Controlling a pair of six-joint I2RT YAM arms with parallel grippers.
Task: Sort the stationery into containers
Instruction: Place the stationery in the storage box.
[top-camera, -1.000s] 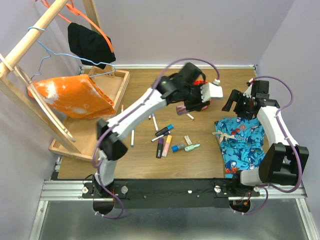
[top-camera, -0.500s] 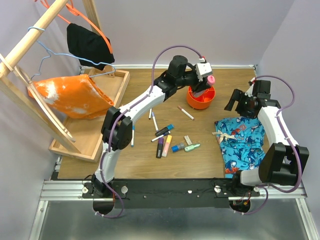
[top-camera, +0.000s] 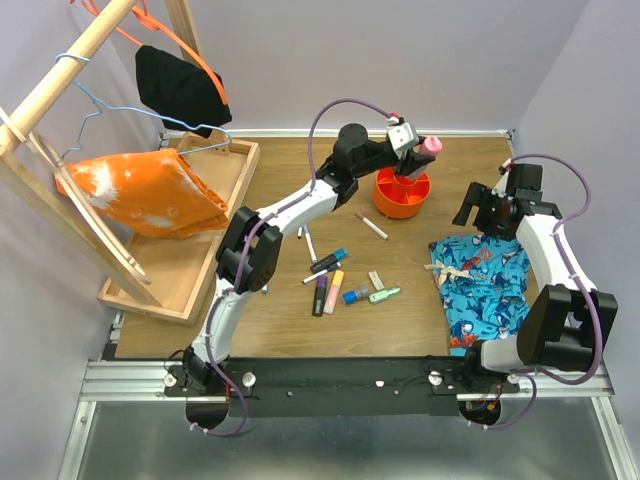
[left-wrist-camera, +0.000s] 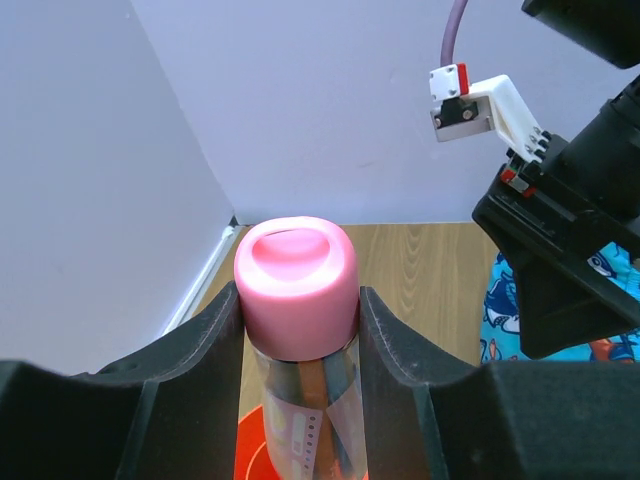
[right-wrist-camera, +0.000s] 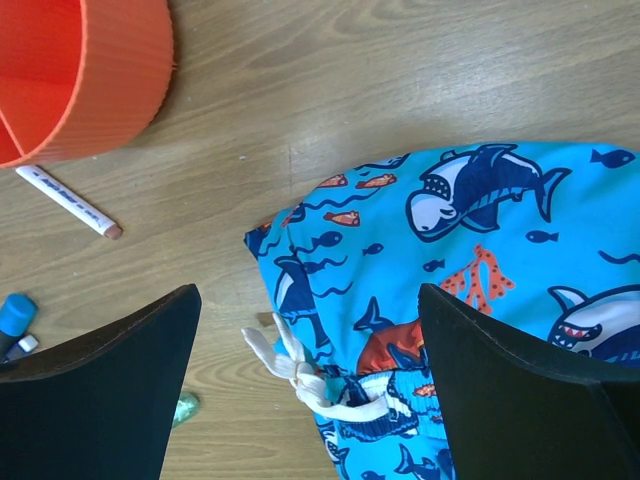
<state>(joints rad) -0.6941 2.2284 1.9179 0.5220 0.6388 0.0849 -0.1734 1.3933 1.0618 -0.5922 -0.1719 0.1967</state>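
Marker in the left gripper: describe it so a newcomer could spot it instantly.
Look at the far side of the wooden table, where the round orange-red pot sits. Just above it, the left gripper clamps a stubby marker. Its pink cap sets it apart, and it is the only one held in the air.

Surface: wooden table (top-camera: 420, 320)
Far centre: orange pot (top-camera: 398, 208), with a white pen (top-camera: 371, 226) just beside it
Middle: loose pens and markers (top-camera: 333, 280)
Right: shark-print shorts (top-camera: 490, 285)
Left edge: light-wood tray (top-camera: 185, 268)
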